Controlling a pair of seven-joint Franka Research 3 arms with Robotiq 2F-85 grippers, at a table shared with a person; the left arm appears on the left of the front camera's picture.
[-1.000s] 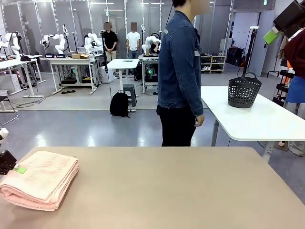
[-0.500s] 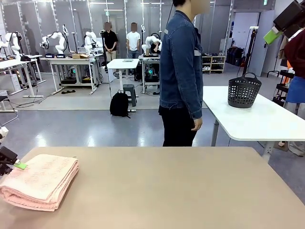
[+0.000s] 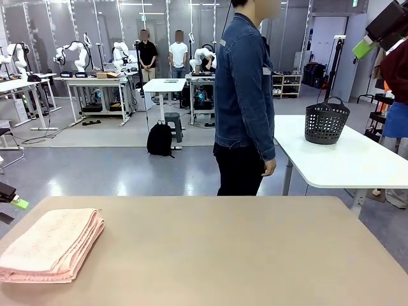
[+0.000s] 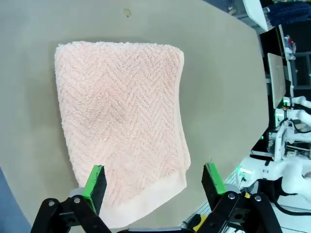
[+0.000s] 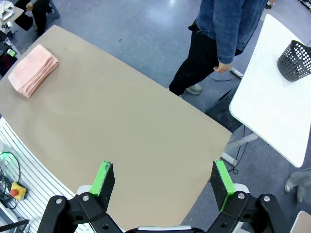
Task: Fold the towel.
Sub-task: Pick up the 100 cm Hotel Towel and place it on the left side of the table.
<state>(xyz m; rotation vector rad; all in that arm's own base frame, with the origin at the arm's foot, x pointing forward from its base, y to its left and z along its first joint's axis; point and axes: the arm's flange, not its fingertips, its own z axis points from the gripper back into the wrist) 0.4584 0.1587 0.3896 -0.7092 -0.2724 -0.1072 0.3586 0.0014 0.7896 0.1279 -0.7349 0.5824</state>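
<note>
The salmon-pink towel (image 3: 51, 245) lies folded into a thick rectangle at the table's left end. In the left wrist view its herringbone weave (image 4: 121, 121) and plain band show directly below my left gripper (image 4: 154, 183). That gripper hangs open above the towel's near edge, with nothing between its green pads. In the front view the left gripper (image 3: 11, 209) sits at the picture's far left edge, just off the towel. My right gripper (image 5: 163, 180) is open and empty, high over the table, and it shows at the front view's top right (image 3: 366, 44). From there the towel (image 5: 33, 69) looks small at the far left.
A person in a denim jacket (image 3: 245, 95) stands at the far side of the tan table (image 3: 223, 255), turned sideways. Behind to the right, a white table (image 3: 344, 162) carries a dark perforated basket (image 3: 326, 121).
My left gripper has opened, let go of the towel's left edge, and lifted away to the left. The towel has settled flatter. The right arm has not moved.
</note>
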